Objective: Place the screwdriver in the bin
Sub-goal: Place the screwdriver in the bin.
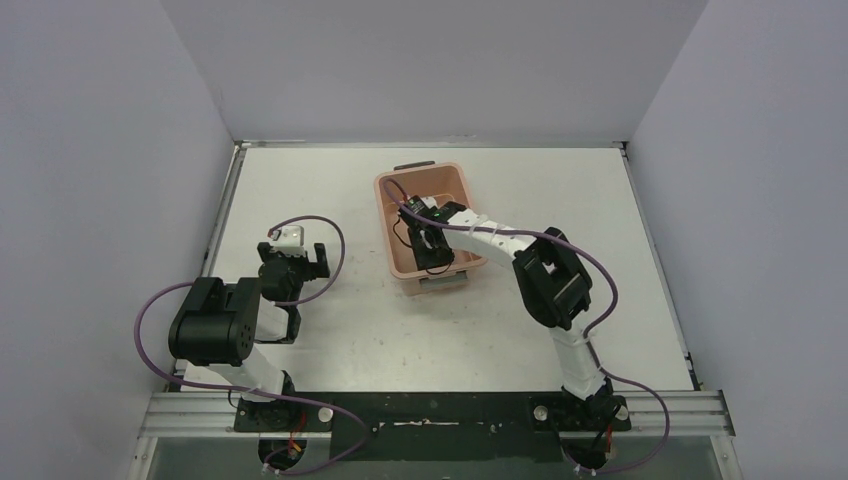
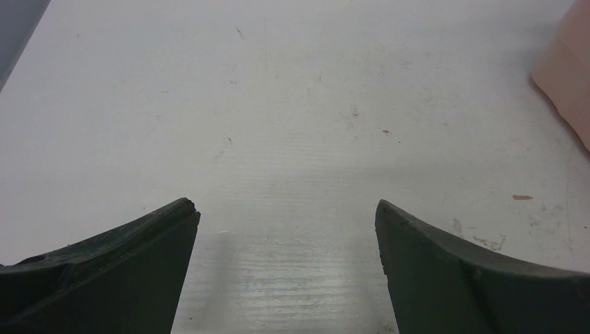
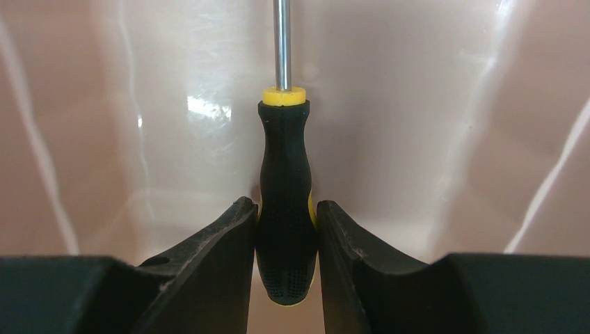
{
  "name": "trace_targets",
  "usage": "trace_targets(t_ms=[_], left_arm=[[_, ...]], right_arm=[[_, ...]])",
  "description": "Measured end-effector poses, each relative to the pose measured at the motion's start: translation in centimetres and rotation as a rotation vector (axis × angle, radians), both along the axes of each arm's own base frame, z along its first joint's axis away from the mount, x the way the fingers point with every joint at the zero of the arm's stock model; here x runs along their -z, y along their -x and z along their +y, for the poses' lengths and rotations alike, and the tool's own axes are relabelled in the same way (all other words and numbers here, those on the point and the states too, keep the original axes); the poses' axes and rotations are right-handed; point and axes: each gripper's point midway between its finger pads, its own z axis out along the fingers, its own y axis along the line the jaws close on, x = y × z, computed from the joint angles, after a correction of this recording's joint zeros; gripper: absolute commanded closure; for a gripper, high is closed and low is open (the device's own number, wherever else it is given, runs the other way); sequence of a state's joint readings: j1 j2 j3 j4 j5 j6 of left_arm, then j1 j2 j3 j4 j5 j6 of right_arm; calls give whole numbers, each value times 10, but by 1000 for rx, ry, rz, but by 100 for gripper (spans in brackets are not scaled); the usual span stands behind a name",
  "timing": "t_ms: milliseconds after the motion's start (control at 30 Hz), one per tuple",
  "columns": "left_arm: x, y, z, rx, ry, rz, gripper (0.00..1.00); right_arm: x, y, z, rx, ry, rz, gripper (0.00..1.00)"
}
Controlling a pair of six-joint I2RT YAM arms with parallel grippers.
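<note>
The salmon-pink bin [image 1: 397,235] stands at the middle of the table. My right gripper [image 1: 432,243] reaches down inside it. In the right wrist view the gripper [image 3: 285,212] is shut on the screwdriver [image 3: 284,174], gripping its black handle with yellow trim. The metal shaft [image 3: 281,42] points away over the bin's pink floor [image 3: 417,104]. In the top view the screwdriver is hidden by the gripper. My left gripper [image 1: 300,262] is open and empty over bare table at the left, its fingers [image 2: 125,264] wide apart.
Purple cables [image 1: 330,240] loop round both arms. A corner of the bin [image 2: 567,76] shows at the right edge of the left wrist view. Grey walls enclose the table on three sides.
</note>
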State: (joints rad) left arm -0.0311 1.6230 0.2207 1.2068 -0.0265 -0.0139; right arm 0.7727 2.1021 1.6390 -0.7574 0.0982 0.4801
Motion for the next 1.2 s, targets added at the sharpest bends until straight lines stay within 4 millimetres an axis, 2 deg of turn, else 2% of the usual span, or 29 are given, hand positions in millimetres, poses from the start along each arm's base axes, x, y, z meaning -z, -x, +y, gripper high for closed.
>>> trace_targets(t_ms=[133,300,433,500,667,700,800,967,1067,1200], left_arm=[[0,0,0,0,0,0,3],[0,0,0,0,0,0,3],[0,0,0,0,0,0,3],[0,0,0,0,0,0,3],[0,0,0,0,0,0,3],[0,0,0,0,0,0,3],[0,0,0,0,0,0,3],[0,0,0,0,0,0,3],[0,0,0,0,0,0,3],[0,0,0,0,0,0,3]], right_arm=[[13,-4,-1,3,8,7,77],[14,-6,-1,3,9,4,48],[6,-12,-1,-4,18,-15,42],[-5,-17,3,-4,15,-38,39],[-39,-29,8,-4,-2,-106,27],[-49,-31,7,-5,-5,-121,23],[-85,-35,6,-8,-30,-179,1],[-153,-40,-5,-19,-85,-306,0],[-185,-41,-21,-5,-123,-370,0],[-213,-42,-74,72,-183,-482,0]])
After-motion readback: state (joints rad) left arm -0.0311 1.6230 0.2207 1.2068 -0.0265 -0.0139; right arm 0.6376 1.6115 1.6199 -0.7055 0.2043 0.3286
